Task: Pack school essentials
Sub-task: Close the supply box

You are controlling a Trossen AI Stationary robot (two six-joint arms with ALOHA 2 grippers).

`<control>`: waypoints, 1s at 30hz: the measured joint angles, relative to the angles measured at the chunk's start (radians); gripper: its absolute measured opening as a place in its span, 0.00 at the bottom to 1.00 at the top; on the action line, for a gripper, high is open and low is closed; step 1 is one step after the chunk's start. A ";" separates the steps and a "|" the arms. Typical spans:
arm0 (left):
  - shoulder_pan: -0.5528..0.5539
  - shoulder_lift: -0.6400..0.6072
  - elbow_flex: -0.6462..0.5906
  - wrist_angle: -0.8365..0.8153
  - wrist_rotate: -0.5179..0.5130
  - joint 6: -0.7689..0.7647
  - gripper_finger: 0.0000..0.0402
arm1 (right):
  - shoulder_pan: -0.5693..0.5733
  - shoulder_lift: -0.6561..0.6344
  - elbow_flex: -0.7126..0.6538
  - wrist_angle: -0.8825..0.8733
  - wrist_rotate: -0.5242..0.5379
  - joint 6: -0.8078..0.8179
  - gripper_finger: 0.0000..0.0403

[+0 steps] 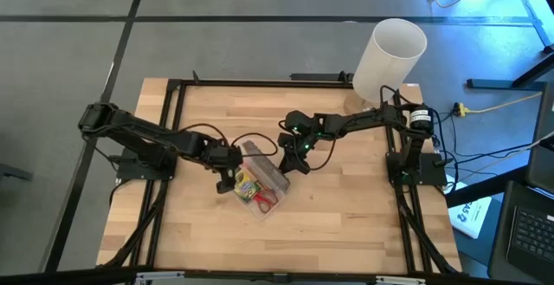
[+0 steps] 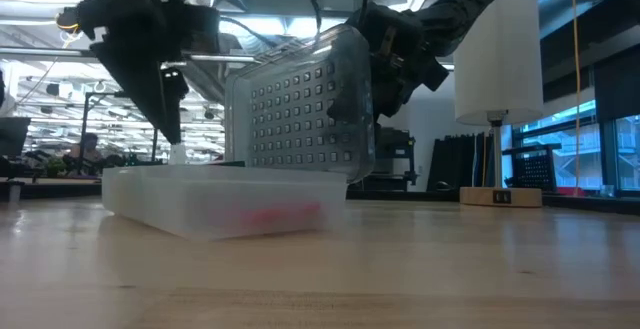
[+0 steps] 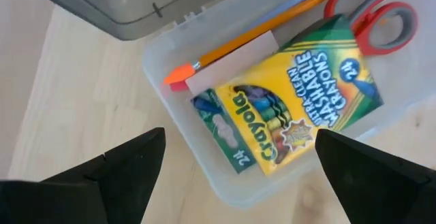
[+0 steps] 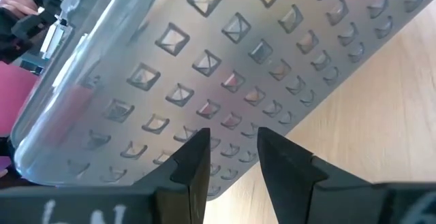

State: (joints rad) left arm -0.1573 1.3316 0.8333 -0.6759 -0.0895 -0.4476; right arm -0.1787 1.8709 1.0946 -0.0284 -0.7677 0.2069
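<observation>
A light wooden bench (image 1: 346,216) with a black metal frame stands on a grey floor. A tall white cylinder (image 1: 389,58) stands at its far right corner. The low view looks across the bench into a large room with ceiling lights, windows and dark equipment.

Near the bench's middle lies a clear case (image 1: 257,190), its long axis running diagonally from the far left toward the near right in the high view. Its grey dimpled lid (image 2: 300,109) stands raised, nearly upright, along the case's far side.

Inside the case, the crayon box (image 3: 289,105), green and yellow, lies flat along the case's length. Beside it lies the orange pencil (image 3: 266,30), parallel to the box, with a pink-orange tip toward the case's end wall. The red-handled scissors (image 3: 371,20) lie at the other end, handles just beyond the crayon box. A pale card or eraser (image 3: 231,60) lies between pencil and box; which it is cannot be told.

The left gripper (image 1: 227,179) hangs over the case's left end, jaws spread wide and holding nothing. The right gripper (image 1: 299,157) is at the lid's outer face, jaws partly spread, fingertips (image 4: 197,159) close against the dimpled surface; whether they pinch the lid's edge cannot be told.
</observation>
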 joint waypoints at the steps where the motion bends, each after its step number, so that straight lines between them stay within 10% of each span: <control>1: 0.000 -0.013 0.000 -0.002 0.000 -0.004 0.93 | 0.000 0.000 0.000 0.000 0.000 0.000 0.31; 20: -0.049 -0.353 0.002 -0.058 -0.110 -0.018 0.93 | 0.114 -0.001 0.093 0.003 0.191 -0.014 0.31; 30: -0.098 -0.240 0.003 -0.013 -0.132 -0.017 0.93 | 0.214 -0.001 0.093 -0.002 0.327 -0.059 0.31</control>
State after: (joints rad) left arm -0.2556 1.0916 0.8360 -0.6894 -0.2215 -0.4648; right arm 0.0348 1.8702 1.1873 -0.0307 -0.4409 0.1481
